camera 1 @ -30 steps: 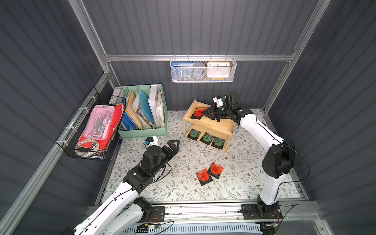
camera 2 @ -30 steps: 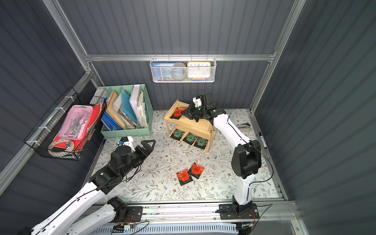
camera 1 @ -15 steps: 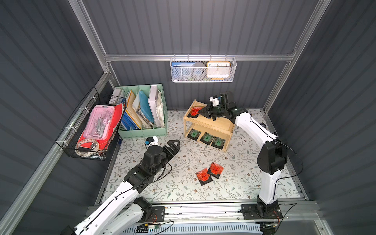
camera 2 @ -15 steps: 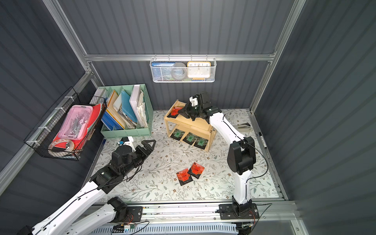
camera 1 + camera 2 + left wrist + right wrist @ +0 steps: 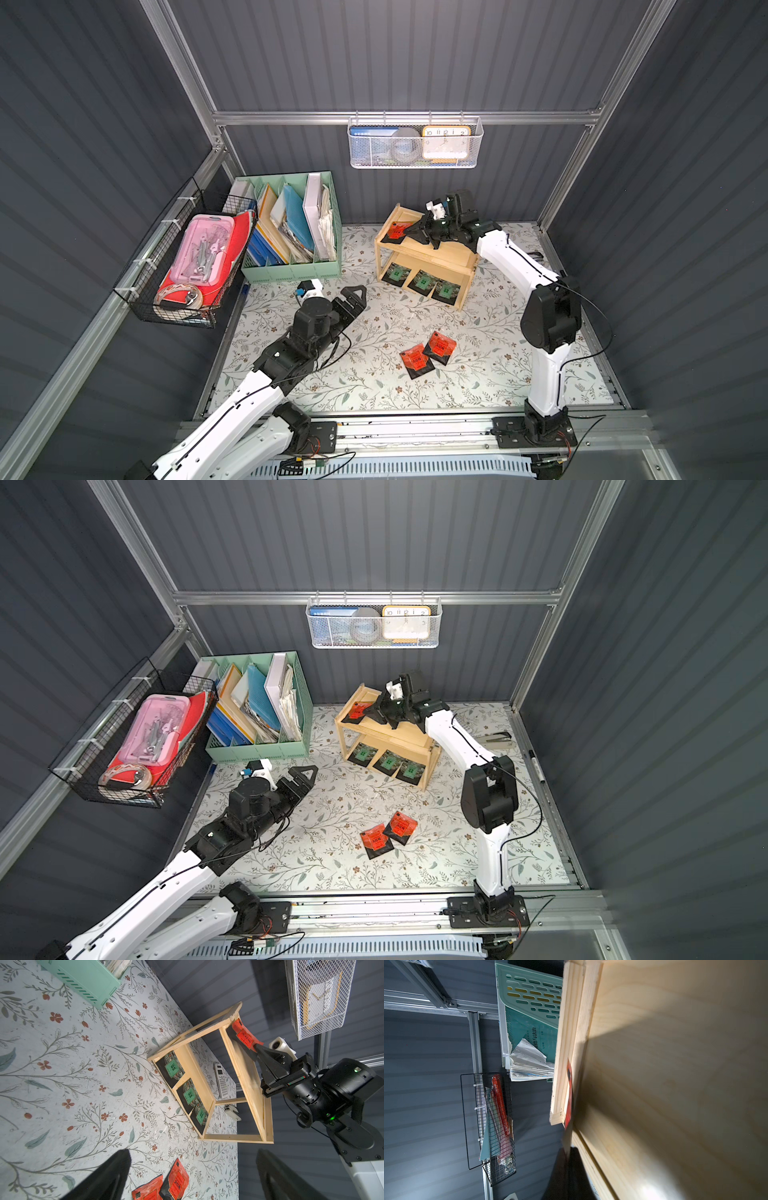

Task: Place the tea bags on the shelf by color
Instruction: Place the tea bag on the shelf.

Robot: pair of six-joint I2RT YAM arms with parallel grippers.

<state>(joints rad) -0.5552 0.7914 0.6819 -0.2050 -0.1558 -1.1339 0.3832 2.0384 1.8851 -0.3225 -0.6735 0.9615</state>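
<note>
Nearest, the left fingers (image 5: 108, 1178) stand wide apart over the floral table (image 5: 374, 386), holding nothing. Beyond, two red tea bags (image 5: 417, 360) lie touching on the table, their Chinese labels too small to read. Three green tea bags (image 5: 423, 281) line the lower tier of the shelf (image 5: 453, 254). The right fingers (image 5: 268, 1057) are clamped on a third red tea bag (image 5: 244, 1038) at the top tier. Behind, a clock (image 5: 445, 141) shows 10, 11, 12.

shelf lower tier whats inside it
Three green-label tea bags lie side by side at its open front. The shelf's top board covers the tier's rear in both top views, so anything farther back cannot be seen.
</note>
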